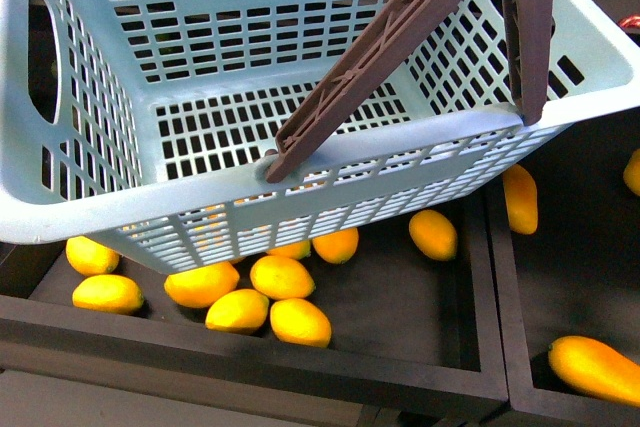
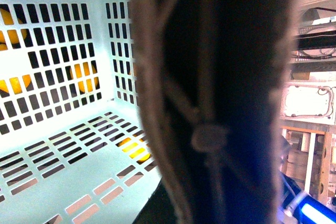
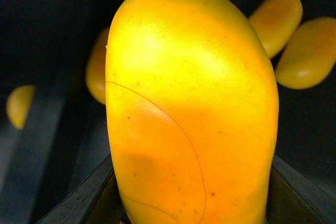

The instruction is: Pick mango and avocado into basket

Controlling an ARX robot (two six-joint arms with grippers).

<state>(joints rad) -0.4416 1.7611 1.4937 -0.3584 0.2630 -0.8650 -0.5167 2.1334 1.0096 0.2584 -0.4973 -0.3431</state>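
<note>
The turquoise basket (image 1: 90,207) hangs tilted above the fruit trays and fills most of the front view; no fruit shows inside it. Its brown handle (image 2: 220,103) fills the left wrist view close up. My left gripper is shut on that handle, with its fingers hidden behind it. My right gripper (image 3: 191,205) is shut on a yellow-orange mango (image 3: 189,103), which stands upright between the dark fingers (image 3: 79,203) and fills the right wrist view. Neither gripper shows in the front view. The avocado is out of view.
Several loose mangoes (image 1: 282,277) lie in a black tray (image 1: 300,362) under the basket. A raised divider (image 1: 497,277) separates it from a second tray on the right, which holds more mangoes (image 1: 595,367). Other mangoes (image 3: 310,51) lie behind the held one.
</note>
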